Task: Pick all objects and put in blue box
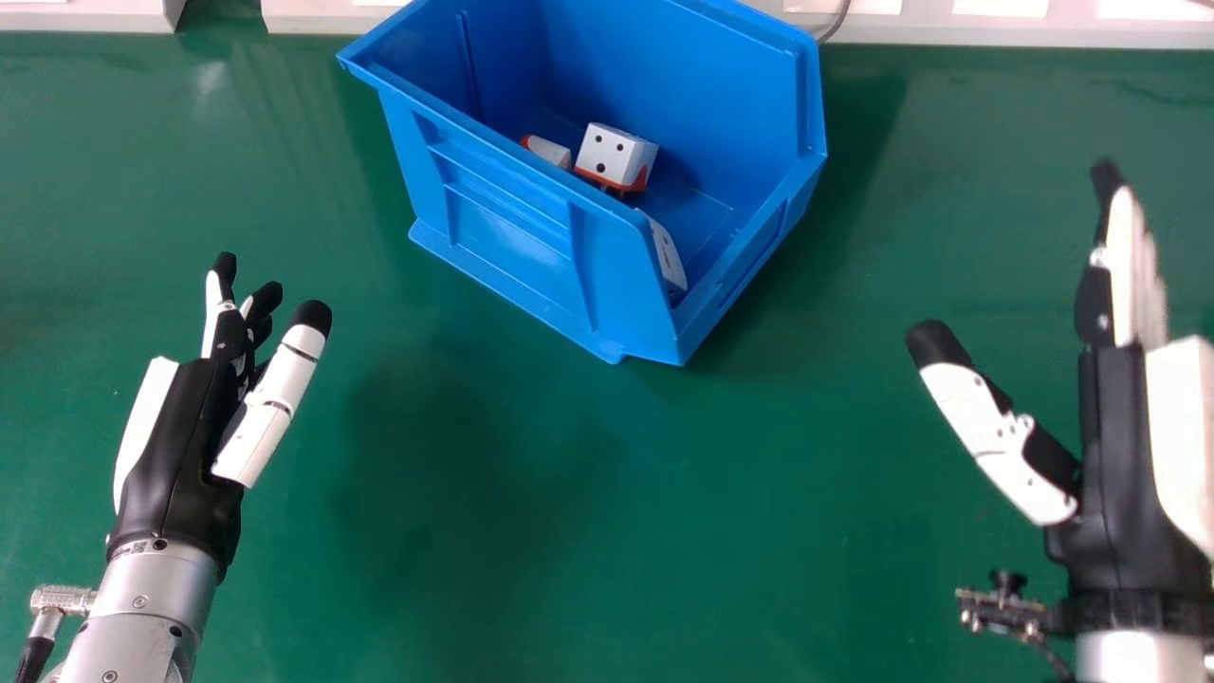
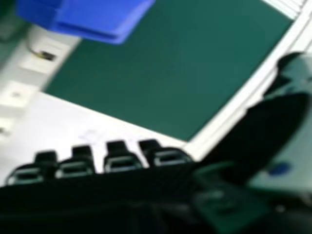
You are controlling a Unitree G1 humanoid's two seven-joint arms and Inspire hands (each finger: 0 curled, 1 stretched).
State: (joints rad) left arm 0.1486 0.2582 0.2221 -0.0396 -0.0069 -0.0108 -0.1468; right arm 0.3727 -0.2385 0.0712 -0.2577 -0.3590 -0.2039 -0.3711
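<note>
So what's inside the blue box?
The blue box holds a white block with black dots, a smaller white piece with a red end, and another white piece by the near side. The side wall covers part of the last piece and some of the box floor.

The box [image 1: 503, 223] sits on the desk [image 1: 531, 531], three pieces [image 1: 612, 152] inside it; left hand [image 1: 180, 446] front-left of it, right hand [image 1: 1119, 446] front-right.

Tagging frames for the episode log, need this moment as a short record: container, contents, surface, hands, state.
container: blue box
contents: dotted white block; small white piece beside it; another white piece near the box's front
surface: green table
left hand: open, left of box, holding nothing
right hand: open, right of box, holding nothing
state: three visible items inside box
</note>
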